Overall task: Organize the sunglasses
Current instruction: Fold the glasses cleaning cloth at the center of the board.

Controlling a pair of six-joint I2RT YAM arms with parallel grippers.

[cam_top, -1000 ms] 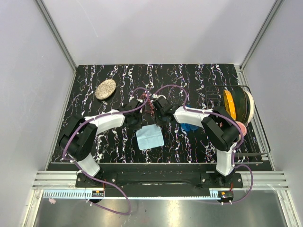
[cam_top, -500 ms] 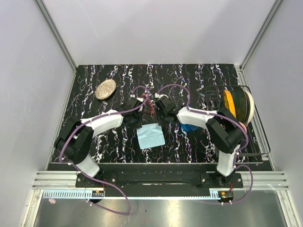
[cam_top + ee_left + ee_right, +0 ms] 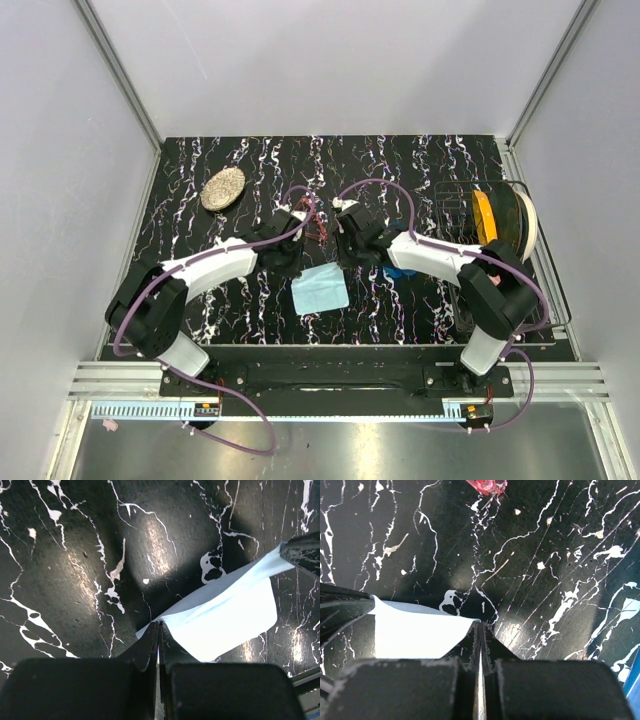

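Observation:
The sunglasses [image 3: 318, 228], with a thin red frame and pink lenses, lie on the black marbled table just beyond both grippers; one pink end shows at the top of the right wrist view [image 3: 487, 485]. The light blue cloth [image 3: 320, 289] lies in front of them. My left gripper [image 3: 290, 262] is shut on the cloth's far left corner [image 3: 159, 626]. My right gripper [image 3: 350, 256] is shut on its far right corner [image 3: 479, 624]. The cloth [image 3: 235, 612] stretches between them [image 3: 420, 630]. The blue case [image 3: 402, 268] is mostly hidden under my right arm.
A speckled tan oval object [image 3: 222, 188] lies at the far left. A wire rack [image 3: 520, 300] at the right holds yellow, dark and white plates on edge. The blue case's edge shows at the lower right of the right wrist view [image 3: 635, 690].
Both arms have shifted, the right elbow swinging out to the right. The grippers have stayed at the cloth's far corners. The cloth has moved slightly right. The sunglasses have not moved.

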